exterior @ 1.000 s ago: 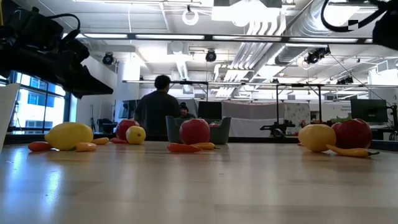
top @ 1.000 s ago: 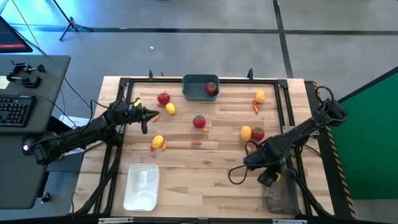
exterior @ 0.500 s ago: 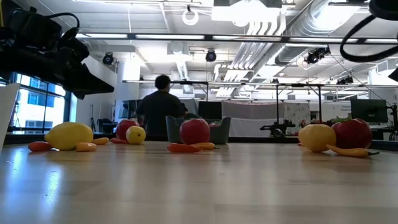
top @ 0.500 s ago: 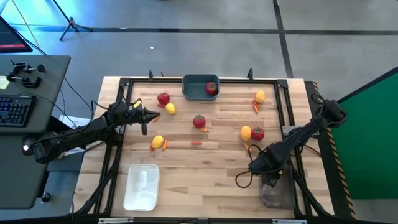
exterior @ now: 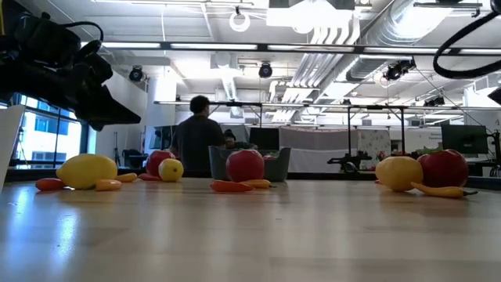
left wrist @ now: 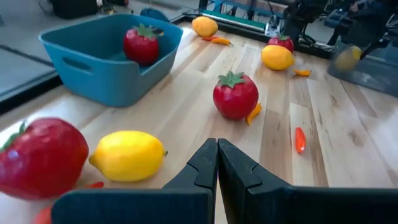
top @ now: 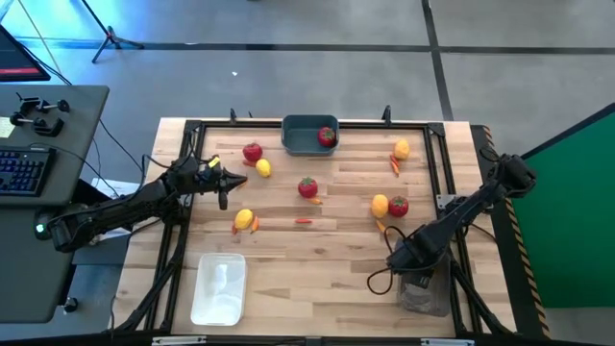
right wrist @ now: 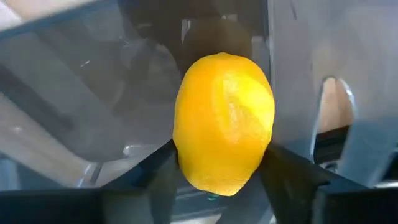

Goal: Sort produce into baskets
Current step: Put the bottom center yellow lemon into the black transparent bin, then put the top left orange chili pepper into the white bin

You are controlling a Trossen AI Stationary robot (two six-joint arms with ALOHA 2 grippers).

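Left gripper (left wrist: pixel 217 163) idled clenched on nothing; a glossy lemon (left wrist: pixel 127 155) and a red tomato (left wrist: pixel 41 158) lay just ahead of it, the blue bin (left wrist: pixel 109 59) beyond. Right gripper (right wrist: pixel 221 163) clamped a smooth, waxy yellow lemon (right wrist: pixel 224 140) over the smoky translucent bin (top: pixel 424 289). I judged the drop was next: I wanted it well inside the hard walls, released low so the oval wouldn't bounce out.
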